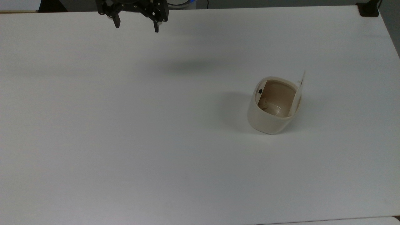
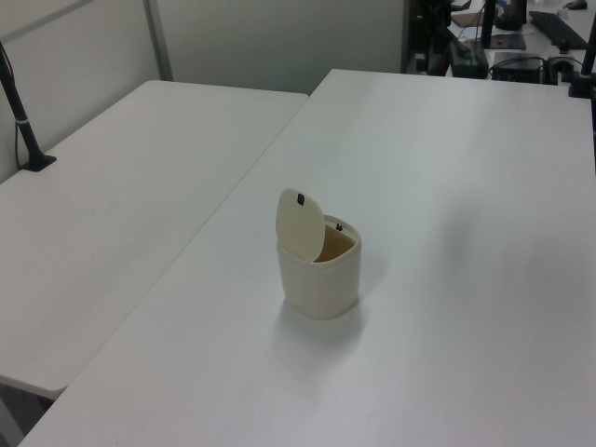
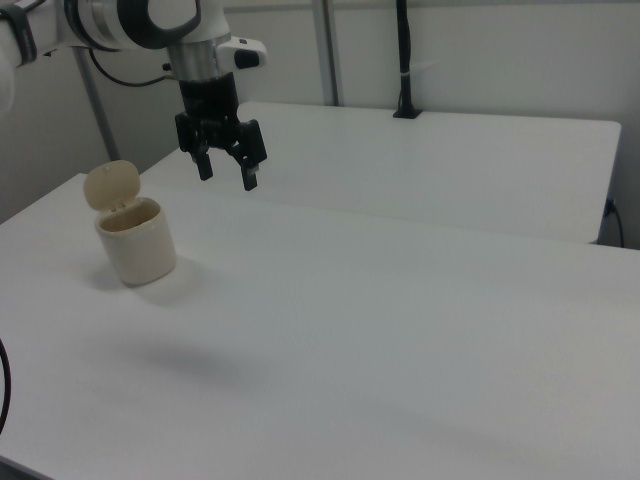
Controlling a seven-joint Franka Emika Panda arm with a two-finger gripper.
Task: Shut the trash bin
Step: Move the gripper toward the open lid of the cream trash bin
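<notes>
The trash bin is a small cream-beige tub standing on the white table, right of centre in the top view. Its flat lid stands upright on the tub's right side, leaving the inside open, with a small black button at the rim. The bin also shows with its lid raised in the left view, and the bin sits at the right view's left. My black gripper hangs open high over the table's far edge, well apart from the bin; in the right view the gripper is to the bin's upper right.
A second white table adjoins the first. A black post is clamped at its edge, and a black clamp sits at the top view's upper right corner. Desks with equipment stand beyond the table.
</notes>
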